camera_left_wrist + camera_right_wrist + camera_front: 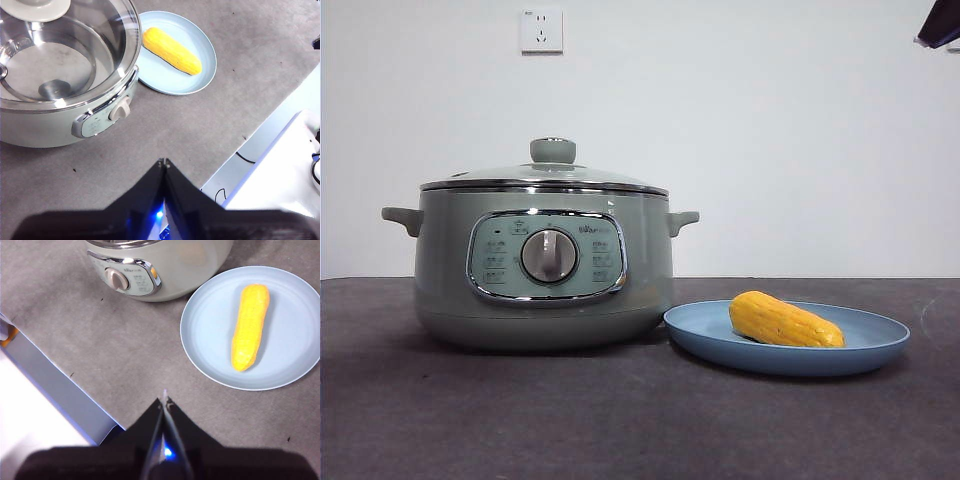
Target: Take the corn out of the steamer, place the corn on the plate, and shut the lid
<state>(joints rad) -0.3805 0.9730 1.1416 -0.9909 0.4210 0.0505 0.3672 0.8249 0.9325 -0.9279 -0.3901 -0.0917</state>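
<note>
The sage-green steamer (545,265) stands on the table with the glass lid (552,170) closed on it. The corn (784,321) lies on the light-blue plate (880,345) right of the steamer. In the left wrist view the lid (100,45), steamer (60,125), corn (171,50) and plate (170,80) show below my left gripper (164,162), which is shut, empty and held high. My right gripper (165,399) is shut and empty, high above the table near the plate (295,340), the corn (249,326) and the steamer (190,270). One arm shows as a black tip (940,25).
The dark grey table (620,420) spreads in front of the steamer and plate. The table's edge and white equipment with cables (280,170) lie beside it. A wall socket (541,30) is on the white wall behind.
</note>
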